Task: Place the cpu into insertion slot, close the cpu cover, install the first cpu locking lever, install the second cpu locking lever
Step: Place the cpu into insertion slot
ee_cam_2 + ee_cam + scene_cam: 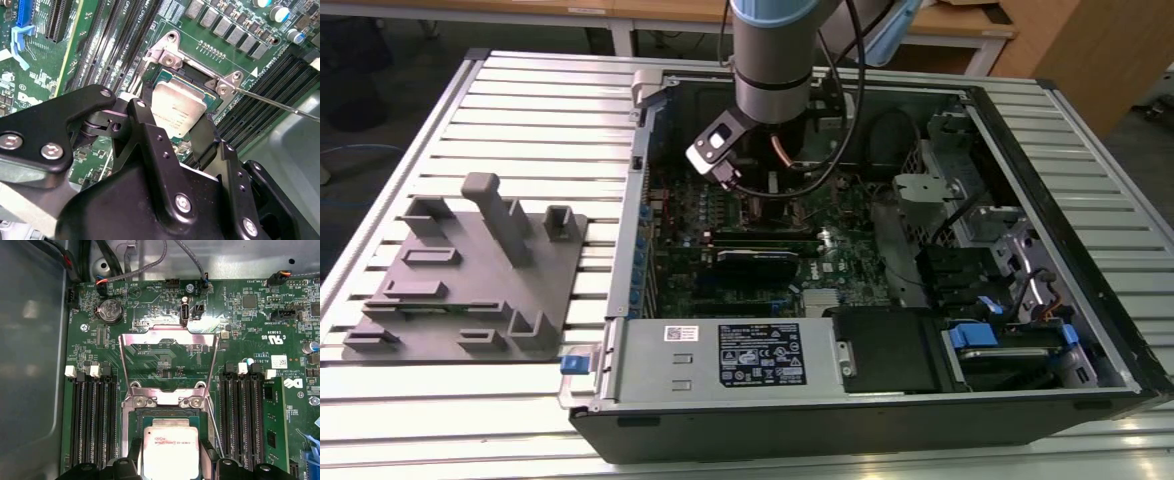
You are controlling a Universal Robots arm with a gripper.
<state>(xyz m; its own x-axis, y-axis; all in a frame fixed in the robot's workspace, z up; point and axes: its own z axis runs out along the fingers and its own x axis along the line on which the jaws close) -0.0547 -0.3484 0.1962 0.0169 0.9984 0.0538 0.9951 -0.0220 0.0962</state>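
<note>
The flat square cpu (171,447), pale silver metal top facing up, lies level between the black fingers (134,460), which are clamped on two opposite edges. It sits at the silver-rimmed square insertion slot (167,401). Just beyond the fingers, the thin silvery cpu cover (150,338) is swung open. The grey arm (774,70) reaches straight down into the open computer case (854,430) on the slatted bench (520,100).

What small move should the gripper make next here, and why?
Probably a small straight lift of the gripper, I'd judge: the cpu lies square inside the rim of the insertion slot, while the cpu cover is flipped open and would need that space to swing down.
</note>
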